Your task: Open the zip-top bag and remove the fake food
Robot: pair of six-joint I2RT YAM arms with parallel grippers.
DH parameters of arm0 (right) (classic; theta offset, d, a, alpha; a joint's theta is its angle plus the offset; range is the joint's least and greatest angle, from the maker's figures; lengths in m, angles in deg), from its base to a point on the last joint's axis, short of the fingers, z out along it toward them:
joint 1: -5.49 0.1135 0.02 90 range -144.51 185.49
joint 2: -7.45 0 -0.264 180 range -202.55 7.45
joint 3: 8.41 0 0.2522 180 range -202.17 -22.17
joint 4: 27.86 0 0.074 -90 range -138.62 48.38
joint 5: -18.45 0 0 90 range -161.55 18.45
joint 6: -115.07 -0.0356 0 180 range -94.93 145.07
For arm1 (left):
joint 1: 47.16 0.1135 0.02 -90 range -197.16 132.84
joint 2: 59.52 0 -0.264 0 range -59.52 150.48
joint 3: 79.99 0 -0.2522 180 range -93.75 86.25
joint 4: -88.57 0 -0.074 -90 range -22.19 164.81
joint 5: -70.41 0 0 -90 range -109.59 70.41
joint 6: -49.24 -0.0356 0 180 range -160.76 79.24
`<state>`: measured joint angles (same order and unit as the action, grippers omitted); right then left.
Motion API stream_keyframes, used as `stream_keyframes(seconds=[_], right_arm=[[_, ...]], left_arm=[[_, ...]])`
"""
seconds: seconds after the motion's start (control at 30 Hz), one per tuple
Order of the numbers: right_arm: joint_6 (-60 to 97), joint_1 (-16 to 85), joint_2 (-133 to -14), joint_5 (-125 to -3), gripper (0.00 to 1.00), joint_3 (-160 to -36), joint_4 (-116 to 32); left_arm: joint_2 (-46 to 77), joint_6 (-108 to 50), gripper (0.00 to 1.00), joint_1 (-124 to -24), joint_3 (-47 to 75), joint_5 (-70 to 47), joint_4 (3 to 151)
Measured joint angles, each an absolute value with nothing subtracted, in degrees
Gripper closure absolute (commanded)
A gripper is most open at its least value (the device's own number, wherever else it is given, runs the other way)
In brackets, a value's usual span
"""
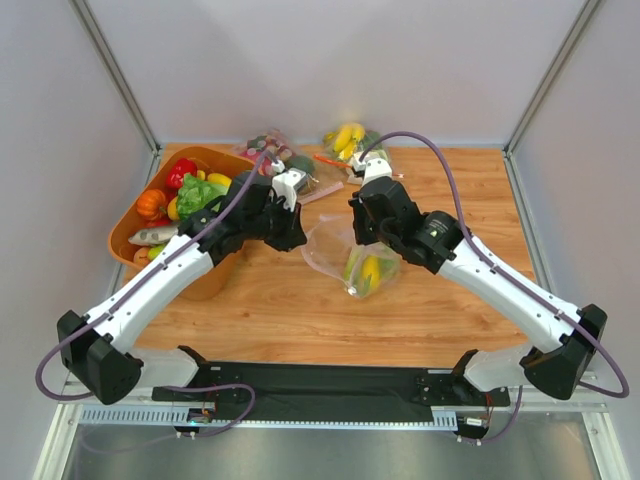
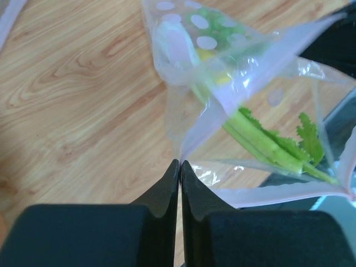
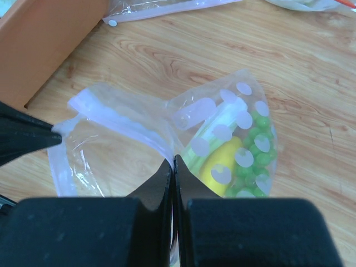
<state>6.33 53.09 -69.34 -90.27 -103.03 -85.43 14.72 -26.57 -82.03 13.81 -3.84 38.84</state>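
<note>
Clear plastic with pale pink dots is stretched across the middle of the wooden worktop (image 1: 300, 325): the zip-top bag (image 1: 345, 250) is held between both arms. The left gripper (image 1: 303, 236) is closed, its fingertips (image 2: 177, 167) pressed together on a fold of the bag's film just below the pink zip strip (image 2: 278, 193). The right gripper (image 1: 360, 238) is likewise closed, its fingertips (image 3: 169, 167) clamped on the opposite lip of the mouth, so that the two lips are drawn apart and the mouth is seen gaping between the tools. In the right wrist view the tip of the left gripper (image 3: 33, 139) is seen pinching the far lip at the left of the opening.

The fake food (image 1: 367, 272) is still contained in the bag, gathered at its closed end on the side nearer the right arm and the near edge. A yellow lemon piece (image 3: 219, 166) is lodged between a pale-green stalk (image 3: 214, 133) with a white base and a bunch of green grapes (image 3: 255, 153). From the left wrist the leafy end of the stalk (image 2: 267, 143) is seen through the film, pointing toward the mouth.

An orange bin (image 1: 205, 283) filled with red, orange and green vegetables is placed at the left edge, toward the far-left corner. Two other clear bags are laid along the far edge: one with bananas (image 1: 347, 138) and one with dark grapes (image 1: 272, 150), well apart from the held bag.
</note>
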Motion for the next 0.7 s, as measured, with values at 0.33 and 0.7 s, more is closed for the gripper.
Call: stream_keyframes(seconds=[0.33, 0.7], right_arm=[[5.3, 52.9, -71.8, -87.8, 1.0, -102.8, -82.6], [4.3, 53.1, -72.2, -85.1, 1.0, -102.8, -81.1]], left_arm=[[2.6, -30.9, 0.61, -87.8, 20.2, -7.5, 41.7], [-4.1, -31.1, 0.47, -88.7, 24.7, -2.0, 59.8]])
